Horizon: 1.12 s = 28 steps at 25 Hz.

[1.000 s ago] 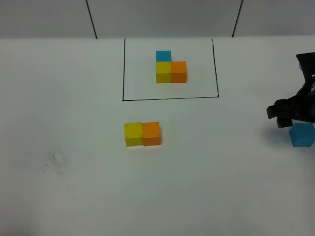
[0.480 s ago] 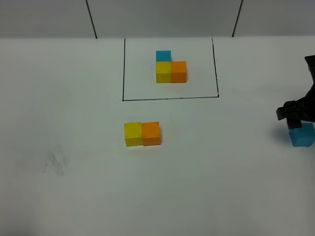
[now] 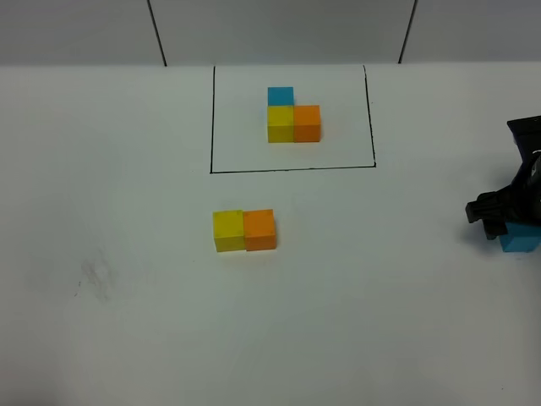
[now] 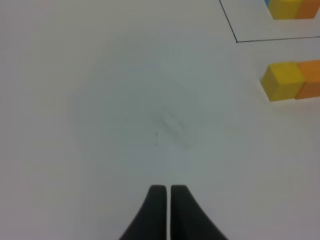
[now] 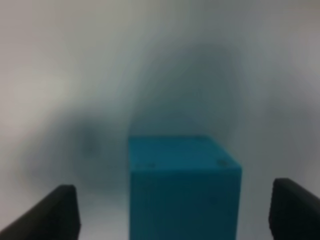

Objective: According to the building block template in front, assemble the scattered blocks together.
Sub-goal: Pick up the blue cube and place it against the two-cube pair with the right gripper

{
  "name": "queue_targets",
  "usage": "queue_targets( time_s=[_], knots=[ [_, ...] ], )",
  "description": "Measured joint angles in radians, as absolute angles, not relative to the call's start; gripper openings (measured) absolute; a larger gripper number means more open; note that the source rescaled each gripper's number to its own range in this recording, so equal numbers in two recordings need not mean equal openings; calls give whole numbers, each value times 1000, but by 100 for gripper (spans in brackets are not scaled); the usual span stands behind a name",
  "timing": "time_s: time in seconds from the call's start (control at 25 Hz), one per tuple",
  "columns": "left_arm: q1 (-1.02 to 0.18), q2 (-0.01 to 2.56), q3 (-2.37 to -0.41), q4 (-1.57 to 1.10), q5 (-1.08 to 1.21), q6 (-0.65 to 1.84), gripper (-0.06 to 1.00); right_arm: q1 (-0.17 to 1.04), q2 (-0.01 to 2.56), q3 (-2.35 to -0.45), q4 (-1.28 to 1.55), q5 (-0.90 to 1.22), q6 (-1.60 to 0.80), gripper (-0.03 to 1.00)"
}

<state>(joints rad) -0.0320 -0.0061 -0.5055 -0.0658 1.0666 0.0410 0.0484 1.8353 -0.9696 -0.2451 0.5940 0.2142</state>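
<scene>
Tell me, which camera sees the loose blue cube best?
The right wrist view: the loose blue cube fills the middle, big and close, between the open jaws of the right gripper. The exterior high view shows only a bit of it at the edge, behind the gripper. The left wrist view does not show it.

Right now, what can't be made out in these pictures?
- Exterior high: loose blue cube half hidden by the right gripper; left gripper out of this view.
- Right wrist: blurred throughout; the cube's lower part cut off by the edge.
- Left wrist: template and loose orange cube cut off by the edge.
</scene>
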Motion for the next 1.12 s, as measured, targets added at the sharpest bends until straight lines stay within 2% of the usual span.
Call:
queue_targets(
  time_s=[0.64,0.76,0.88,1.12],
  knots=[
    [-32,-6,-506,-66,1067,41,0,37,1894,-970,-263,571,211,85],
    [-32,-6,-506,-66,1067,41,0,35,1900,-970,-263,567,211,74],
    [-32,-6,-506,-66,1067,41,0,35,1903,-970,-264,563,211,51],
    [-32,-6,-506,-66,1067,41,0,35,1903,-970,-267,551,168,52]
  ],
)
